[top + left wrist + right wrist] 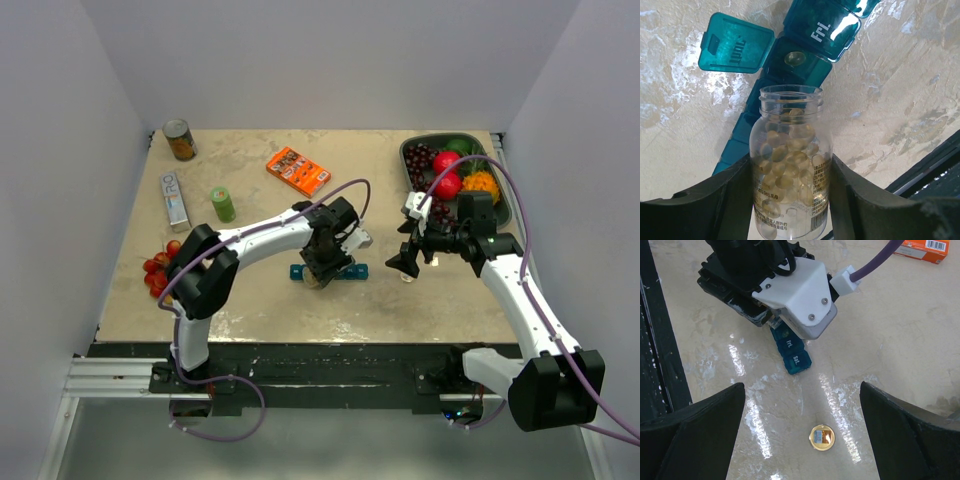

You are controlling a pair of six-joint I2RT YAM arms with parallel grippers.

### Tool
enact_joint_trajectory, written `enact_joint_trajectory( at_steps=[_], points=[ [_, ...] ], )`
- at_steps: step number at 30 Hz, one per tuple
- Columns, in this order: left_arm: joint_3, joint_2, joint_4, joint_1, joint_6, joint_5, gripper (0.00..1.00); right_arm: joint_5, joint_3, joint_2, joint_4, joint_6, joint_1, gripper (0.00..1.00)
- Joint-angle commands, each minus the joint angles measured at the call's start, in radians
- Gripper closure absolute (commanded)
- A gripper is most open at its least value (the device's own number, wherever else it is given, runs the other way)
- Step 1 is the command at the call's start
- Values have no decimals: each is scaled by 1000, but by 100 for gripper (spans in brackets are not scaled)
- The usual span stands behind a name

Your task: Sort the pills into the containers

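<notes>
My left gripper is shut on a clear, uncapped bottle full of yellow softgel pills. The bottle's mouth points at the teal-blue containers. One compartment has its lid flipped open, and a single pill lies inside. The "Fri" lid beside it is closed. From above, the left gripper covers the middle of the containers. My right gripper hangs open with nothing in it, to the right of the containers.
A small round amber-gold bottle cap lies on the table under the right gripper. At the back are a can, a white box, a green cylinder and an orange box. Red fruit lies left. A fruit tray sits back right.
</notes>
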Motion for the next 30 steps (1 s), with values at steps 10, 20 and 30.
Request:
enact_joint_trajectory(
  at_steps=[10, 20, 30],
  points=[
    [80, 28, -70, -11, -21, -22, 100, -1, 22, -5, 6, 5, -5, 1],
    [94, 46, -79, -14, -19, -30, 100, -1, 22, -4, 4, 5, -6, 1],
    [127, 66, -109, -25, -21, -51, 100, 2, 22, -5, 4, 5, -6, 1]
  ],
)
